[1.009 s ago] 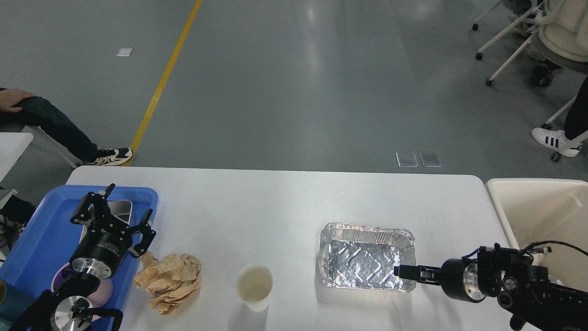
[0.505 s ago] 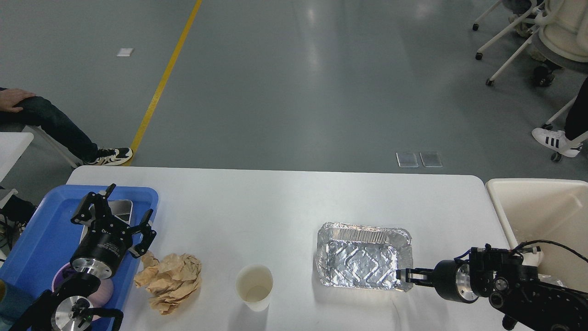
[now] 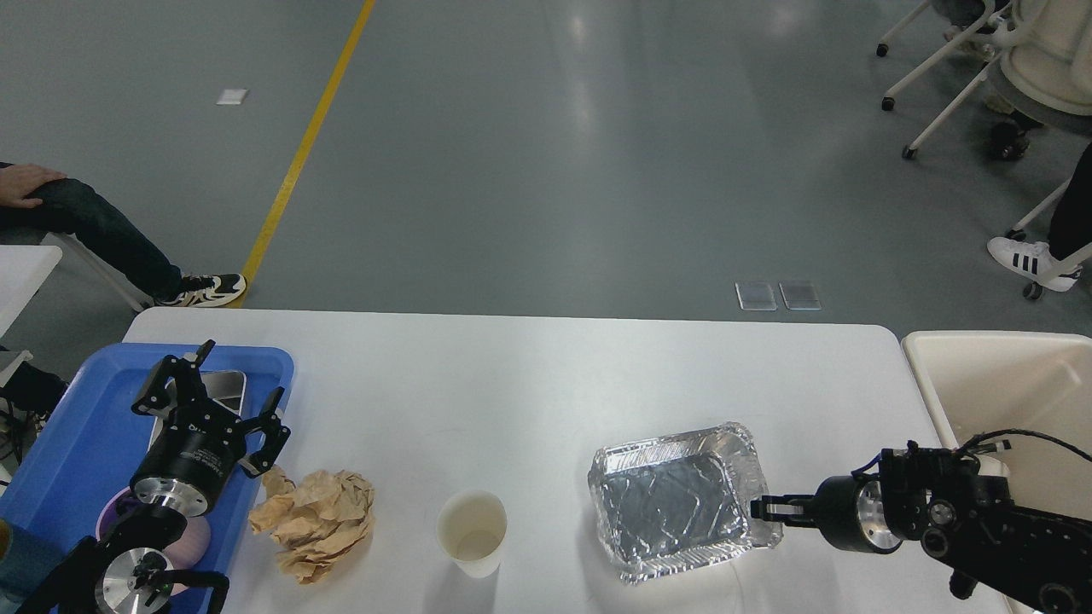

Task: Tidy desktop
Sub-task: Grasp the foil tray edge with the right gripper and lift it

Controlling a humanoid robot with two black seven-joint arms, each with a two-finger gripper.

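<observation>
The white desktop point(image 3: 512, 375) holds a crumpled brown paper ball point(image 3: 316, 520), a white paper cup point(image 3: 472, 530) and a foil tray point(image 3: 678, 503). My right gripper point(image 3: 766, 510) is shut on the foil tray's right rim and holds the tray tilted and turned. My left gripper point(image 3: 212, 394) is open and empty above the blue plastic tray point(image 3: 68, 426), just left of and behind the paper ball.
The blue tray at the left holds a phone-like slab point(image 3: 223, 388) and a purple disc point(image 3: 192, 533). A cream bin point(image 3: 998, 401) stands off the table's right end. People and chairs are on the floor beyond.
My right gripper closed on the foil tray's right rim. The tray has turned and tilted, its right side lifted and drawn a little right. The left arm has not moved.
</observation>
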